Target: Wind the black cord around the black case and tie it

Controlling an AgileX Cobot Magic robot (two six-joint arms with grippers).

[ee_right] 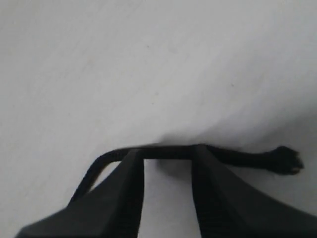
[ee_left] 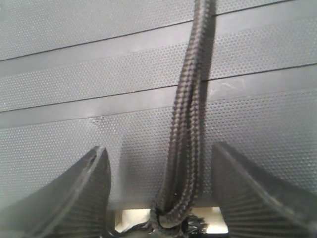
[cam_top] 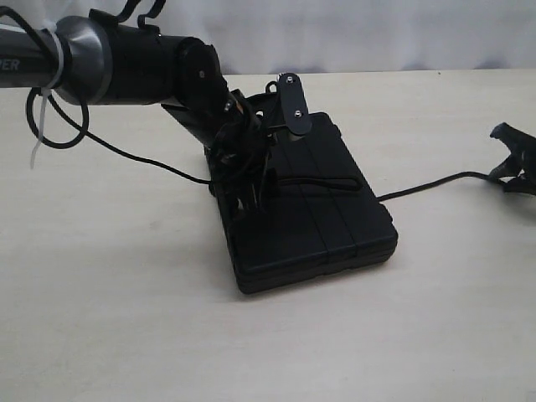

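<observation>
1. Left wrist view: left end effector hangs low over the case lid, fingers apart. The cord, doubled here, lies on the ribbed lid in the gap, touching neither finger as far as I can see. Its long axis runs out along the fingers and across the ribs, so closing would pinch it from both sides.
2. Right wrist view: right end effector is apart too, w/ bare tabletop showing thru the gap. Cord runs across both fingertips rather than between them, and its knotted tip sits just beyond one finger. I judge it's not clamped.
3. Exterior view: case lies flat mid-tabletop. Cord crosses the lid, leaves the right side & trails to the right end effector near the right edge, well apart from the case. Left arm is much the nearer to the case.
4. Judgement: some cord is laid over the lid but no knot shows there, so the wrap looks early. Next grab prob. belongs to the left, since the strands sit centred between its fingers.
5. Surface & room: lid is matte w/ raised ribs, which won't keep the cord from sliding sideways. Tabletop is smooth and pale, w/ lots of free room right & front. Tight spot is the case's left side, where the cord's other part trails in under the arm — snag risk.
</observation>
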